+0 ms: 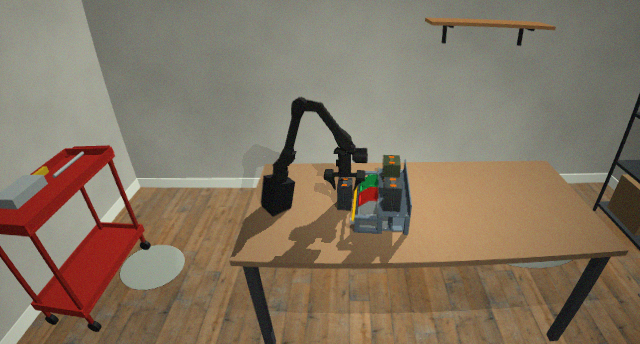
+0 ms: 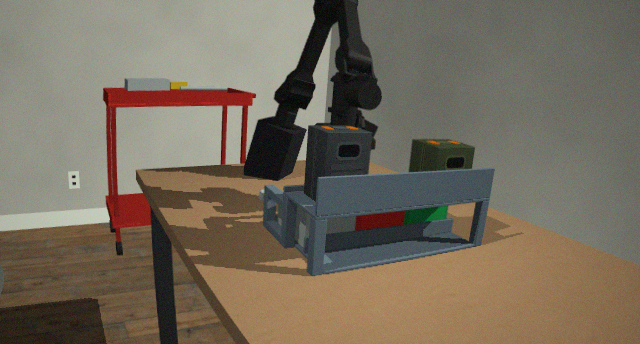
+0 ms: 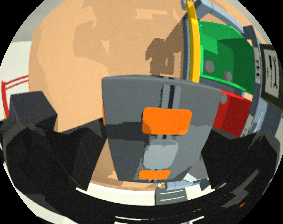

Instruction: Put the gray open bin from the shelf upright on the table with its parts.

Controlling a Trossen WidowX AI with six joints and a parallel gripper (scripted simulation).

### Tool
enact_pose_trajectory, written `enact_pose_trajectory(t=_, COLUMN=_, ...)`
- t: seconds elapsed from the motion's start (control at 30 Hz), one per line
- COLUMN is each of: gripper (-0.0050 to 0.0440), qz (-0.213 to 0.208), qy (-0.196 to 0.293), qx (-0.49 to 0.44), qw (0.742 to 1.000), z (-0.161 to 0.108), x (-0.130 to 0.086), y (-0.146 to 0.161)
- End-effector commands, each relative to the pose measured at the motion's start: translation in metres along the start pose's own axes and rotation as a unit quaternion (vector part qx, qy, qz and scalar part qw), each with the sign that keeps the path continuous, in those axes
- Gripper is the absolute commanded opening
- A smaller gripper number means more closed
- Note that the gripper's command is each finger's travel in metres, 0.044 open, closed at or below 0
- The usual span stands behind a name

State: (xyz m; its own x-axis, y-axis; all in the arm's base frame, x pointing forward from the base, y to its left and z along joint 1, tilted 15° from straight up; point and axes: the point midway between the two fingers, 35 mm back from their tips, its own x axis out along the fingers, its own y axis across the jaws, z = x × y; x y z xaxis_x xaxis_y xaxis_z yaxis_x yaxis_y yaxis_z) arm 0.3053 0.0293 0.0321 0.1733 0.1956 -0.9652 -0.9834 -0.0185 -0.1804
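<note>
A blue-gray shelf rack [image 1: 384, 204] stands on the table. In its lower level sit three open bins in a row: the gray bin [image 1: 366, 212] nearest the front, a red bin [image 1: 369, 196] and a green bin [image 1: 371, 182]. In the exterior view the gray bin [image 2: 341, 225] shows through the rack beside the red bin [image 2: 380, 220]. My gripper [image 1: 345, 176] is open and empty. It hangs just over a dark gray box with orange marks [image 1: 345, 194] that stands on the table left of the rack. The wrist view shows this box [image 3: 154, 132] right below.
A second dark gray box [image 1: 392, 196] and an olive box [image 1: 391, 165] stand on the rack. A yellow strip [image 1: 354, 206] runs along the rack's left side. A red cart [image 1: 60, 224] is on the floor at left, and a wall shelf [image 1: 489, 24] hangs high on the right.
</note>
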Motion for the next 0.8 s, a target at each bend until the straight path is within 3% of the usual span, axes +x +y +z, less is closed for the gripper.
enact_pose_trajectory(t=0.0, gripper=0.044, qz=-0.012, qy=0.001, qx=0.0, qw=1.0, z=0.0006, x=-0.0049, y=-0.0049)
enact_pose_trajectory(t=0.03, gripper=0.0, qz=-0.012, qy=0.0, qx=-0.002, qw=1.0, z=0.0009, x=-0.0056, y=-0.0049)
enact_pose_trajectory(t=0.77, gripper=0.0, qz=-0.012, qy=0.0, qx=-0.002, qw=1.0, z=0.0009, x=-0.0056, y=-0.0049)
